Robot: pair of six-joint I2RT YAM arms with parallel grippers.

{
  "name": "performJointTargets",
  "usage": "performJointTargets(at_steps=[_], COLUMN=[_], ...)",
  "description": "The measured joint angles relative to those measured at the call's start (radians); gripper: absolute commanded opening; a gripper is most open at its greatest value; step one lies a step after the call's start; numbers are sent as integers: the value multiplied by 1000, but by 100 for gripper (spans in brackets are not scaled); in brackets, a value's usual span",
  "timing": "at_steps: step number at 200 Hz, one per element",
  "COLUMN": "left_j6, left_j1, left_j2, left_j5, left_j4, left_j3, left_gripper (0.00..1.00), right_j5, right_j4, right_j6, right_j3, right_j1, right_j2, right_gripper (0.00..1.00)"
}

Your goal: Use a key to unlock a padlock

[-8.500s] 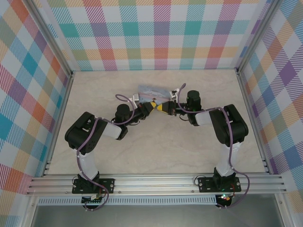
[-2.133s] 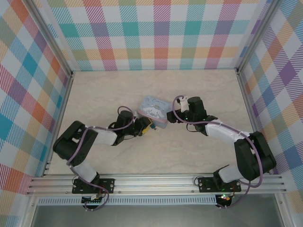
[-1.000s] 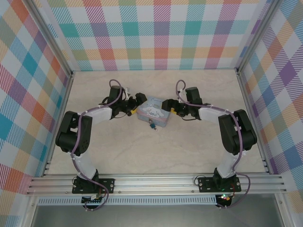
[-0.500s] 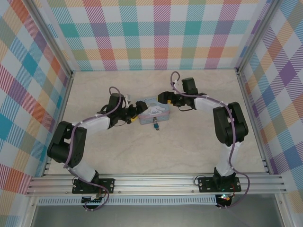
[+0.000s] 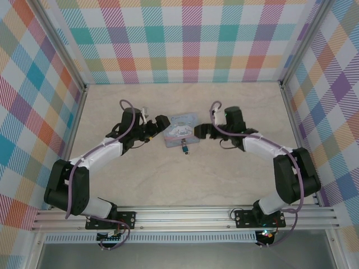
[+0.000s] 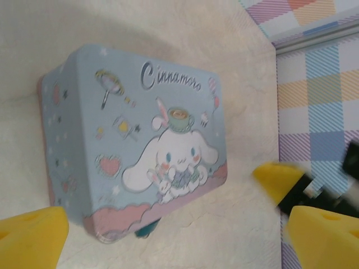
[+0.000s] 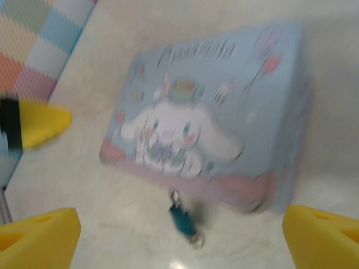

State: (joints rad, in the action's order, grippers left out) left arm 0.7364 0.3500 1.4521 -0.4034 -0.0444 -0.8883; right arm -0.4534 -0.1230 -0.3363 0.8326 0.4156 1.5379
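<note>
Your light blue rectangular tin (image 5: 180, 129), with a white cartoon dog printed on its lid, lies flat near the middle of the pale marbled tabletop (image 5: 168, 179). The tiny teal-bodied padlock (image 5: 184, 148) lies on the tabletop right against the tin's near side. In your left wrist view it pokes out from under the tin's pink lower edge. Your right wrist view is blurred: a small silvery bit shows at the padlock's near end, and you cannot tell what it is.

Your left hand (image 5: 161, 124) sits just left of the tin. Its yellow-tipped fingers (image 6: 28, 235) are spread wide apart and hold nothing. Your right hand (image 5: 200, 132) sits just right of the tin, its yellow fingertips (image 7: 36, 235) also wide apart and empty. Each wrist view catches a yellow fingertip of the opposite hand beyond the tin.
</note>
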Motion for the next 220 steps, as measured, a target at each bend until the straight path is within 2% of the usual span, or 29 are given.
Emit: performJointTargets(at_steps=[35,79,122,220], left_j6=[-6,-8,-8,3], left_j1=[-1,5,18,19], left_j2=[154,330,404,434], left_j5=[-43,-117,-131,-131], left_j4=[-13,-21,-21,-38], left_j3=[-178,-345,-381,-392], left_gripper=[100,100,100,100], right_j5=[19,62,82,86], right_j4=[-104,-221,-288,-314], right_j6=[-41,-45,-43,-13], right_j3=[-81,-81,-80,-67], right_j1=[136,154,156,162], right_j2=[98,191,240,292], right_gripper=[80,71,61,45])
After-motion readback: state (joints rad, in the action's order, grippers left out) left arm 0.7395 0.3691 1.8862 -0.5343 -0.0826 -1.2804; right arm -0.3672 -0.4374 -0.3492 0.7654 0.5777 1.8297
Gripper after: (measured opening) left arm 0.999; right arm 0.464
